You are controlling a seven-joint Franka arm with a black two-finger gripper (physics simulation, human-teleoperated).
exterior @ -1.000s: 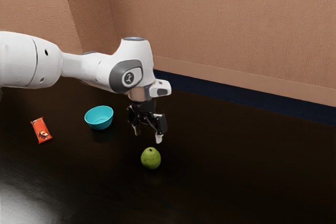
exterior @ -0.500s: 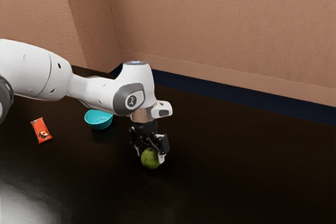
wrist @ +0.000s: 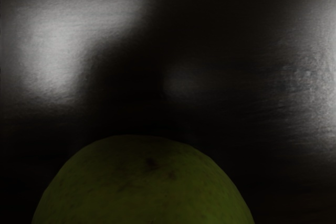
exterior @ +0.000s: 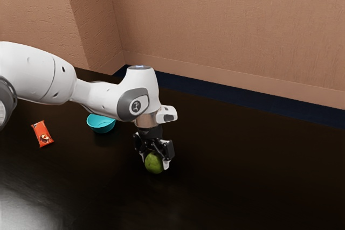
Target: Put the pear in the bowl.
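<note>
On dark table (exterior: 242,176), pear (exterior: 153,164), brown walls (exterior: 226,20)

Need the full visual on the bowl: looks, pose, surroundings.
Bowl: turquoise, round, plain, smooth-walled, flaring from a narrower base to a wide rim; could be plastic or glazed ceramic. Upright on the dark table, between the red packet and the pear, touching neither. The arm hides part of the far rim in the exterior view. Nothing shows in the visible part of its inside. No damage seen.

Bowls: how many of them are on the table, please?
1. The bowl stands between the packet and the gripper, in the exterior view; the arm may hide others.
</note>
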